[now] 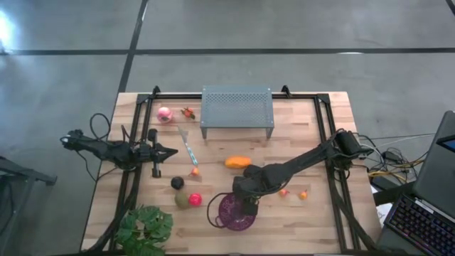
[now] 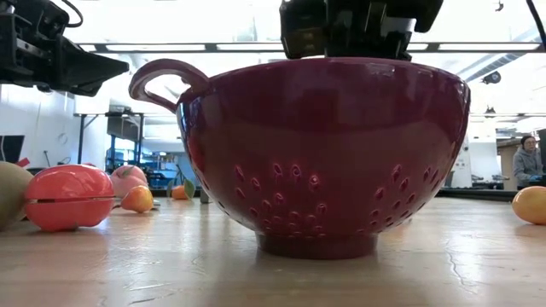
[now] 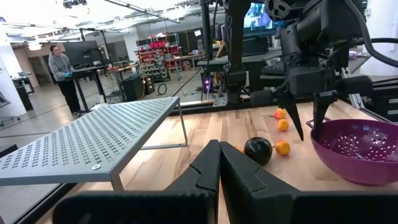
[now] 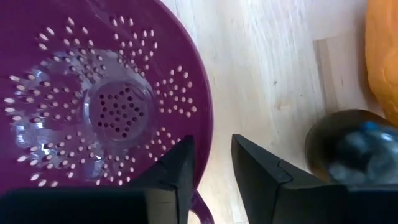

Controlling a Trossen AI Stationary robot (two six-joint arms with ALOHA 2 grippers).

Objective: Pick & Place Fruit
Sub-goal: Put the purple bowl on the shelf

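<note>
A: Where's the right hand (image 4: 210, 163)?
B: Lower centre of the overhead frame, above the rim of the purple colander (image 1: 235, 212); its fingers stand slightly apart, holding nothing.
A: And the left hand (image 3: 219, 163)?
B: Closed and empty, at the frame's left.
A: The fruit?
B: On the tabletop (image 1: 313, 220): an elongated orange piece (image 1: 237, 162) mid-frame, a glossy black ball (image 1: 177, 183) and a red ball (image 1: 195, 200) lower left, a pink ball (image 1: 164, 114) upper left.

In the low view the perforated purple plastic bowl (image 2: 328, 153) hides the table behind it, and a yellow-orange, possibly round fruit (image 2: 531, 205) is cut off at the edge.
</note>
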